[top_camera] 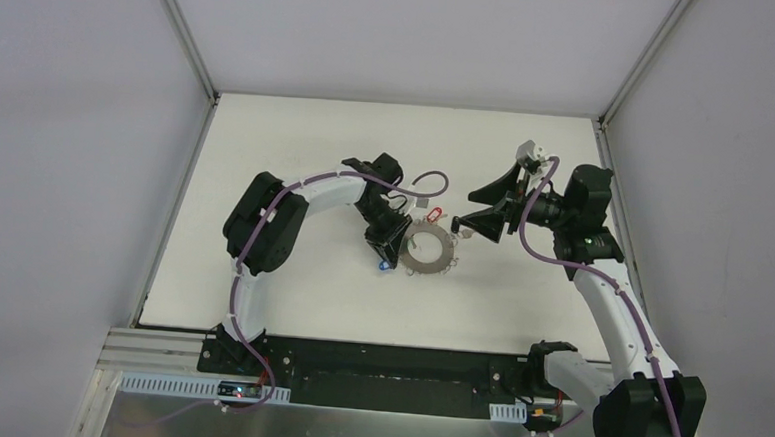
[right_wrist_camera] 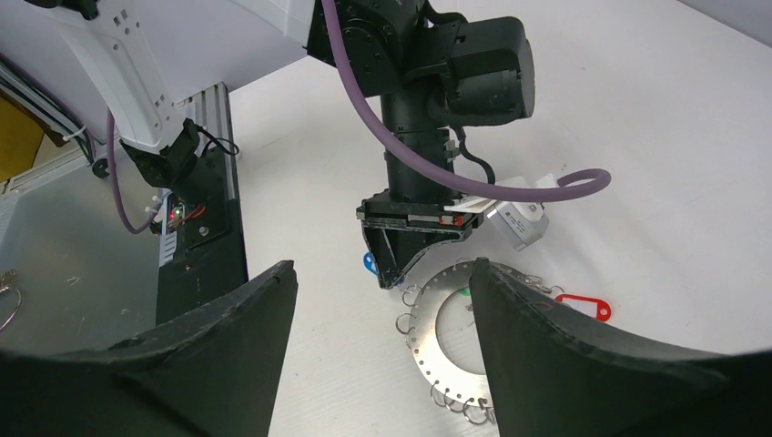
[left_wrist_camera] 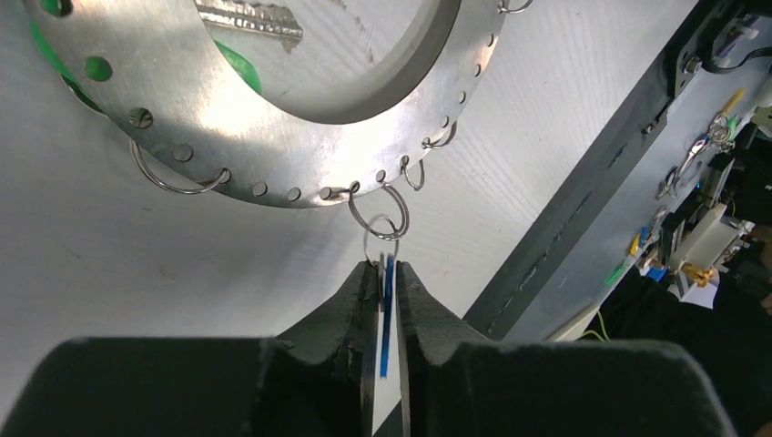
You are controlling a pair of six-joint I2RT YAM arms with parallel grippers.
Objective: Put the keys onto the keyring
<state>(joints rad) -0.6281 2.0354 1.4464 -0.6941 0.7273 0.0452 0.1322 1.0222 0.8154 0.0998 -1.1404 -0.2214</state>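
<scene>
Left gripper sits at the left edge of the keyring, tips pointing down to the table. On its wrist camera I see the fingers almost together, with the blue tag edge-on between them. I read that as a pinch on the tag, though a sliver of light shows lower down between the fingers. A thin ring at the top of the tag overlaps one of the wire loops on the near rim of the keyring and looks hooked into it (I cannot be sure it is threaded through).

The keyring lies flat on the white table, about midway between the two arms. A green tag shows through its centre hole, and a red tag lies on the table just beside its far edge.

Right gripper hangs to the right of the keyring and a little farther back, off the table and apart from the ring. Its jaws stand wide open with nothing between them, and its fingers frame the left gripper and the keyring.
</scene>
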